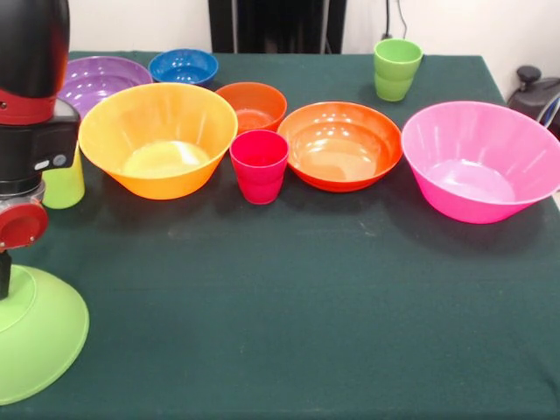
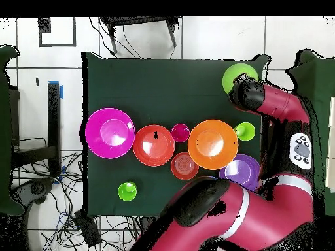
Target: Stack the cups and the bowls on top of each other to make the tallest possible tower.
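The worktop (image 1: 289,289) wears a plain dark green cloth. On it sit a pink bowl (image 1: 481,162), two orange bowls (image 1: 343,145) (image 1: 252,105), a yellow-orange bowl (image 1: 157,140), a purple bowl (image 1: 101,80), a blue bowl (image 1: 183,66) and a lime green bowl (image 1: 35,337). One red-pink cup (image 1: 259,165), two light green cups (image 1: 396,69) (image 1: 66,184). The arm (image 1: 31,105) is red and black.

A lab: tiled floor (image 2: 39,72), loose cables (image 2: 72,216), dark-clothed test table (image 2: 163,85).
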Controlling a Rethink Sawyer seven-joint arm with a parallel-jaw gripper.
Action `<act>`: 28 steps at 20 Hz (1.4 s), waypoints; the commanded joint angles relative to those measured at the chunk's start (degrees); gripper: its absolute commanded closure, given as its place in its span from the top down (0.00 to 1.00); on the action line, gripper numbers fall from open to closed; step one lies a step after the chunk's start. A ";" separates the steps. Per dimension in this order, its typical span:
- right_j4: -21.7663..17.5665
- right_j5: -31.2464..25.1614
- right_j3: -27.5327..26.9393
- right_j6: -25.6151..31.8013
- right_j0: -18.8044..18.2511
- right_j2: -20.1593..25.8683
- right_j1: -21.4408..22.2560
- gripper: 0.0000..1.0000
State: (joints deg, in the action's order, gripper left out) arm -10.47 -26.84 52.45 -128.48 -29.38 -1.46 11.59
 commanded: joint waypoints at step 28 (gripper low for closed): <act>4.72 -4.63 8.25 0.79 1.08 14.87 -5.18 1.00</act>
State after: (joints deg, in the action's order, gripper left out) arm -8.18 -26.83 52.77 -128.47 -31.35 3.38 11.78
